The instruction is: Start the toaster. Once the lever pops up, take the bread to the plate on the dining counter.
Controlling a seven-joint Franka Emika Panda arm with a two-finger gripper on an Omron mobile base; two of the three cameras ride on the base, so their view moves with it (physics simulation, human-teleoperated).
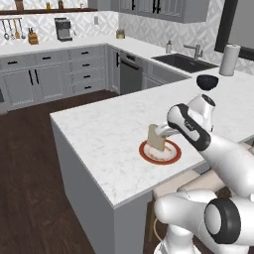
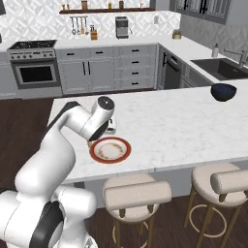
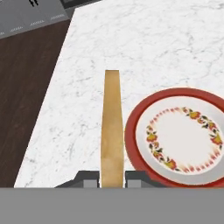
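My gripper [image 1: 161,132] is shut on the bread [image 1: 155,138], a thin tan slice held upright on edge. In the hand view the bread [image 3: 112,127] rises between the two fingers [image 3: 89,178], just left of the plate [image 3: 131,141]. The plate [image 1: 171,158] has a red rim and a cream centre, and sits near the front edge of the white marble dining counter [image 1: 104,129]. The slice hangs over the plate's left rim, slightly above it. From the right base view the plate [image 2: 125,154] lies right beside the arm's hand. The toaster is out of view.
A black bowl [image 1: 207,81] sits further along the counter, with a paper towel roll [image 1: 229,59] and the sink [image 1: 183,62] beyond. Two padded stools [image 2: 135,193] stand under the counter's near edge. The counter's left end drops to dark wood floor [image 1: 30,163].
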